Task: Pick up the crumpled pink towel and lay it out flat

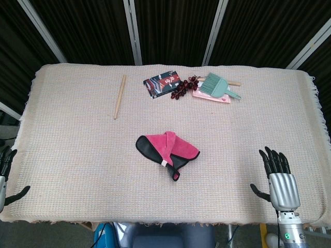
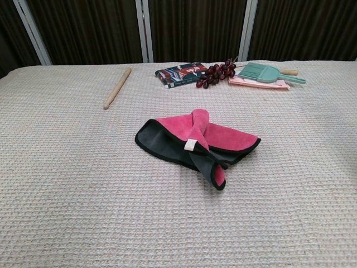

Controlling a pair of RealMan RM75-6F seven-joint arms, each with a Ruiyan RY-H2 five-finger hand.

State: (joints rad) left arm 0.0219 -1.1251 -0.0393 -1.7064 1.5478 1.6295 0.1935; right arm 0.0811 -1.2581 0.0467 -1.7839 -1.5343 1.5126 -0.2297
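Note:
The crumpled pink towel (image 1: pixel 166 149) with a dark grey underside and black edging lies bunched near the middle of the table (image 1: pixel 72 155); the chest view shows the towel (image 2: pixel 195 142) folded over itself with a small white tag. My right hand (image 1: pixel 277 178) hovers at the front right edge, fingers spread, holding nothing, well to the right of the towel. My left hand (image 1: pixel 6 173) shows only partly at the front left edge, fingers apart and empty. Neither hand appears in the chest view.
At the back lie a wooden stick (image 1: pixel 120 96), a dark packet (image 1: pixel 161 84), a bunch of dark red grapes (image 1: pixel 184 88), and a teal brush (image 1: pixel 220 86) on a pink card (image 1: pixel 211 96). A woven cloth covers the table.

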